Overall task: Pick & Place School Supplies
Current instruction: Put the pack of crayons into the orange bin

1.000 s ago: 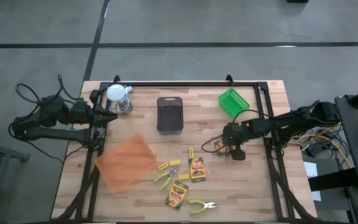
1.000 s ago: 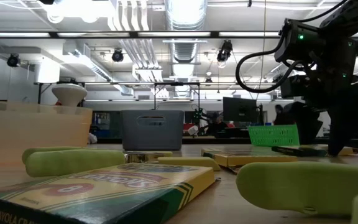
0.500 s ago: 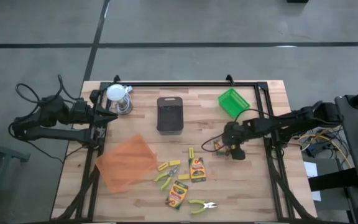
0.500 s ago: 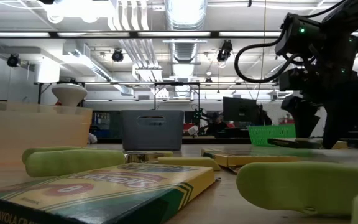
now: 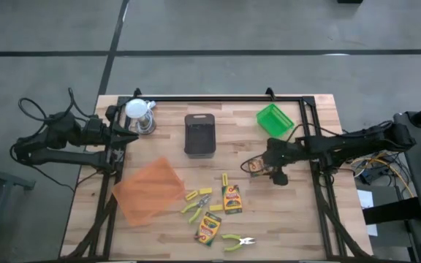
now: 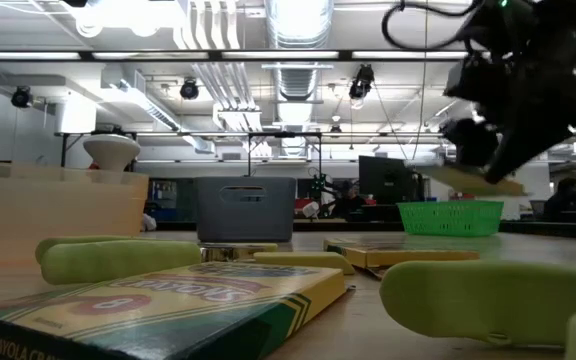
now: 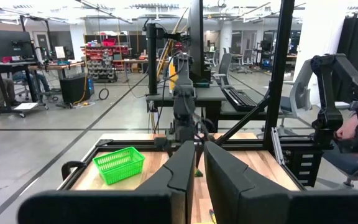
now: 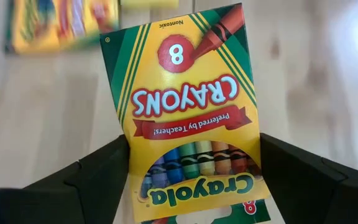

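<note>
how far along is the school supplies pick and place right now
Done: nothing visibly sorted yet. In hand: the right gripper holds a crayon box off the table, near the green basket. Left: two crayon boxes, pliers and yellow sticks on the wood.

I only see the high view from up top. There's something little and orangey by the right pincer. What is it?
Observer: The right wrist view shows the right pincer gripping a crayon box. Its label reads "8 Crayons".
Operator: Is it sitting on the table?
Observer: No. In the low view the crayon box hangs tilted in the air, higher than the green basket.
Operator: What about the left pincer?
Observer: The left wrist view shows the left pincer shut, with nothing in it.
</note>
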